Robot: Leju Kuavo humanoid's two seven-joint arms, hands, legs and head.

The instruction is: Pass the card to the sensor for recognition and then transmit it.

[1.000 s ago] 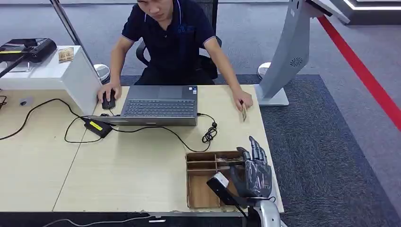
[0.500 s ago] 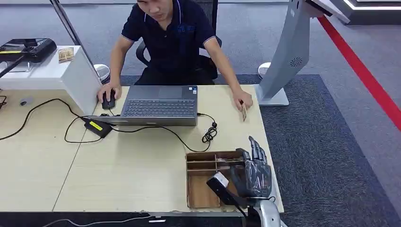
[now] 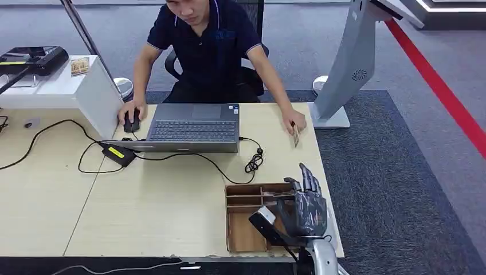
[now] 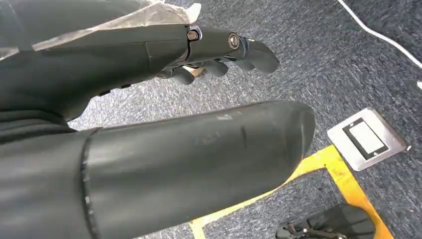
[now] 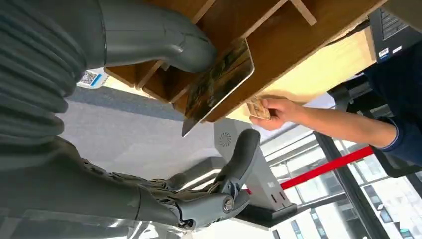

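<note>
Right hand (image 3: 305, 211) sits over the wooden card tray (image 3: 240, 229) at the 5 o'clock corner of the desk (image 3: 160, 206). In the right wrist view the thumb (image 5: 164, 40) touches the face of a card (image 5: 219, 82) standing tilted in a tray slot, but the darker fingers (image 5: 234, 169) are spread well apart from its far side, so nothing is grasped yet; hand reads as released. Left hand (image 4: 219, 50) hangs over carpet, fingers loosely curled, holding nothing as far as I can tell. Person at 12 o'clock holds another card (image 3: 296, 137) on the desk edge, other hand on a mouse (image 3: 131, 123) beside the laptop (image 3: 193, 127). Step in hand, as I judge it: pinching the card out of the slot. To do it well, bring the fingers in behind the card against the thumb, grip near the free top edge, lift straight along the slot so it doesn't jam on the dividers or tip the tray. Which item is the sensor, cannot tell; possibly the black device (image 3: 34, 57) at 10 o'clock.
</note>
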